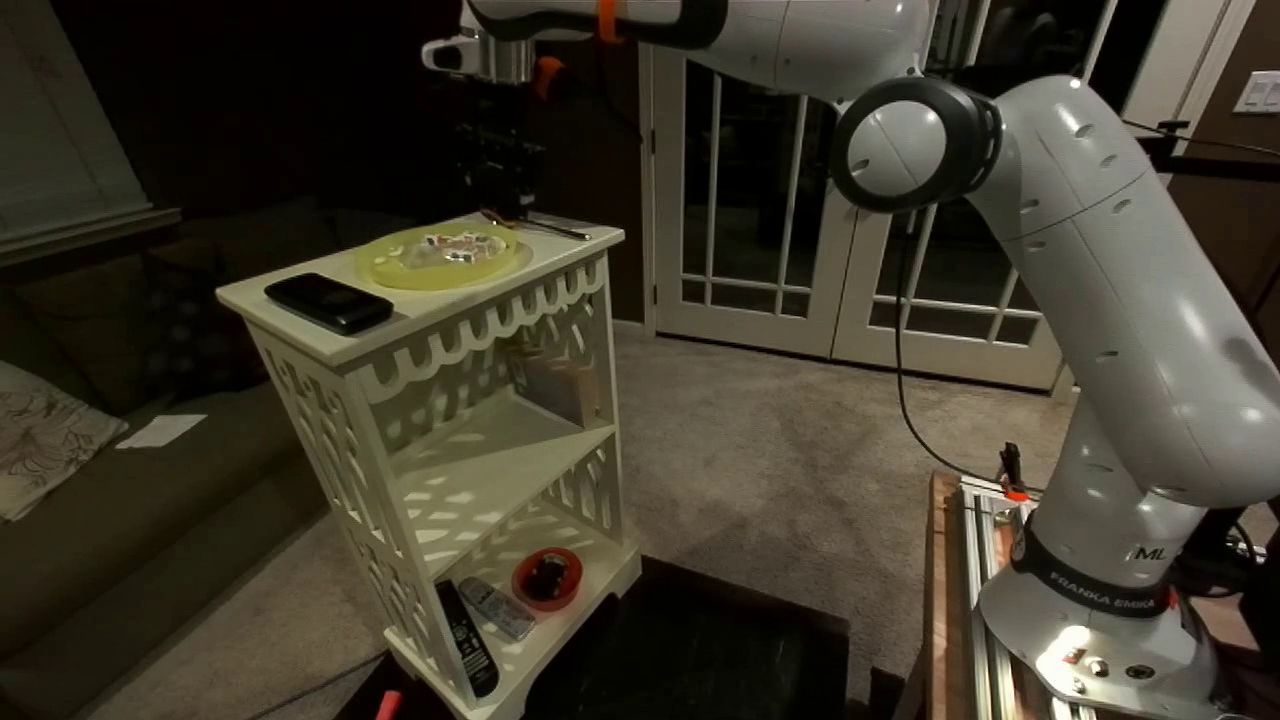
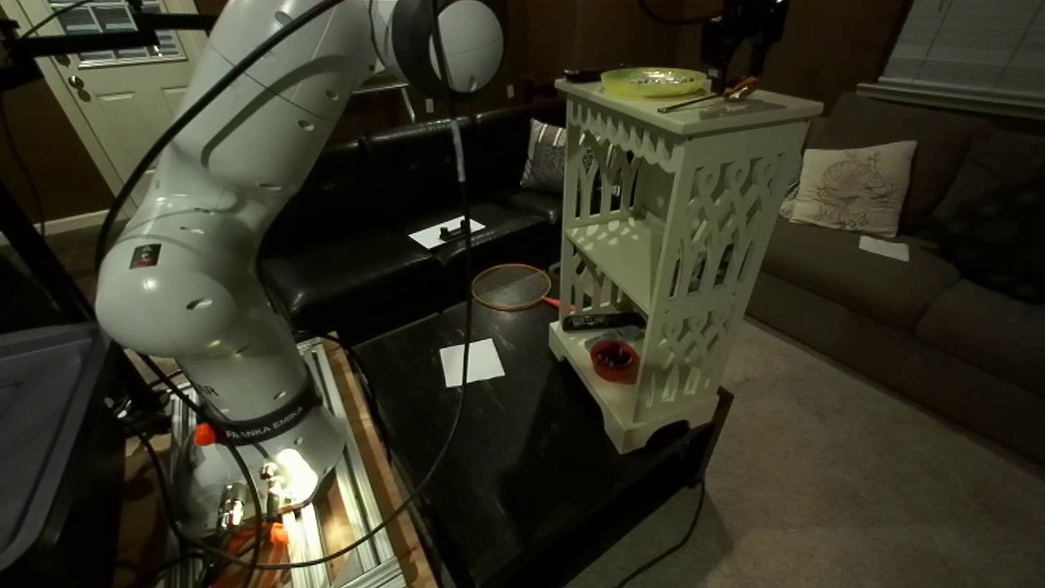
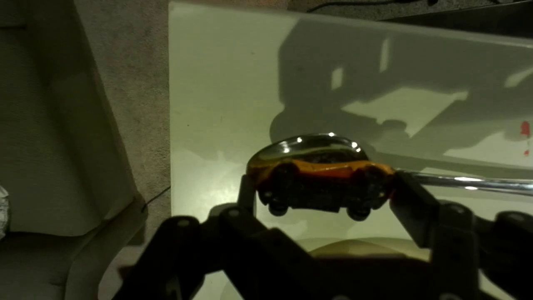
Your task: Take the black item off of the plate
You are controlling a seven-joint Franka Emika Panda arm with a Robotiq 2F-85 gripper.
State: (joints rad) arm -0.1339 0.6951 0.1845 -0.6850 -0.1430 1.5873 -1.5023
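I see glossy white, round-shelled arm [image 1: 1130, 250]: black joint ring [image 1: 970, 140], orange strip [image 1: 606, 20], black FRANKA EMIKA base band [image 1: 1093, 592]; black linkage-fingered end effector [image 3: 324, 188].

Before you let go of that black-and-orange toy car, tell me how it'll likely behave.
The black-and-orange toy car would probably roll if set on its wheels. Released as the gripper holds it, underside turned toward the wrist view, it may tip instead. It also looks stiff, showing no bend in the grip.

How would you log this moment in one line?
End effector: gripping toy car; position: beside plate, near spoon; spoon contact: unclear; black object: beside plate
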